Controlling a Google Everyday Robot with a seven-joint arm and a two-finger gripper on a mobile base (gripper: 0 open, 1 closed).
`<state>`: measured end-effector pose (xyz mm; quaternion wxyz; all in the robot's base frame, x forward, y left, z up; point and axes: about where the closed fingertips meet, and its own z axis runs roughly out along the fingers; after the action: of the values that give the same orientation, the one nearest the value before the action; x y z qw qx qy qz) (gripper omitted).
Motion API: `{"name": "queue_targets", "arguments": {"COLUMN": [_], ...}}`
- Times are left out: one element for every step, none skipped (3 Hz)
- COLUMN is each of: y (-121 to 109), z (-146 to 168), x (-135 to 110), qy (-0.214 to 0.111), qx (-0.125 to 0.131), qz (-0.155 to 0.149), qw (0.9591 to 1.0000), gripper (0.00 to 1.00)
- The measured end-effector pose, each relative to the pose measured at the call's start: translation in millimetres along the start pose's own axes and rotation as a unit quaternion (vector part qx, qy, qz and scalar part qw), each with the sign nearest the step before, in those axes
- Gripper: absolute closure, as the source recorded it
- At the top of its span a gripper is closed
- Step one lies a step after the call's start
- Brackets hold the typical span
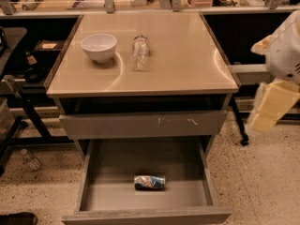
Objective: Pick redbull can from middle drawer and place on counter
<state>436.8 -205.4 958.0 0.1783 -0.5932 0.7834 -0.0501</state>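
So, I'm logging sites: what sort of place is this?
Likely a robot lab: test cabinet with beige counter, cluttered workbench behind, speckled floor. The pincer hangs right of the counter.

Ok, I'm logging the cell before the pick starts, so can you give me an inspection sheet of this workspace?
Surface: counter, glossy beige, carrying two items.
Job's things: redbull can lies on its side on the floor of the middle drawer, which is pulled open; the can is near the front.
Clutter: white bowl and clear plastic bottle, side by side on the counter's back left.
Grippers: gripper at the right edge of view, off to the side of the counter, far from the can.
Cables: some on the workbench behind.
Surroundings: scratched drawer front above the open drawer; dark side table at left; speckled floor.
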Motion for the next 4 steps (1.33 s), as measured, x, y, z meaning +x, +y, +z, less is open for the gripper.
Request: {"name": "queue_targets", "arguments": {"y": [8, 13, 22, 23], "z": [48, 89, 122, 122], "x": [-9, -19, -22, -22], "qy": [-0.011, -0.018, -0.011, -0.011], "qx": [0.000, -0.011, -0.036, -0.037], "qz": [0.003, 0.000, 0.016, 0.019], "qw": [0.9999, 0.9998, 0.9992, 0.9991], "gripper": [0.00, 0.00, 0.00, 0.00]}}
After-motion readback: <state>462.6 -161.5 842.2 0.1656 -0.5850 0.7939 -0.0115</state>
